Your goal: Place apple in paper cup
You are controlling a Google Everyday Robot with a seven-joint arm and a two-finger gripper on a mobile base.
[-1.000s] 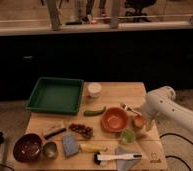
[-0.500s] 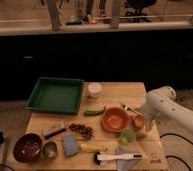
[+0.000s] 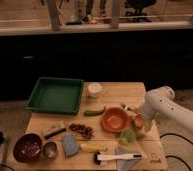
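- You have one apple on the tabletop, just beside the right rim of the orange bowl.
- There is one paper cup, upright, behind the orange bowl and a little to its left, well apart from the apple.
- There is one hand, at the end of the white arm, just right of the orange bowl and right at the apple. You cannot tell whether it is released, clenched or grasping.
- You can count two bowls: the orange one, and a dark red bowl far to its front left.
- There is one each of the green tray, behind and left of the orange bowl, and the pale green round thing, just in front of it.
- Compared with a second ago, the arm, apple and cup sit where they were.
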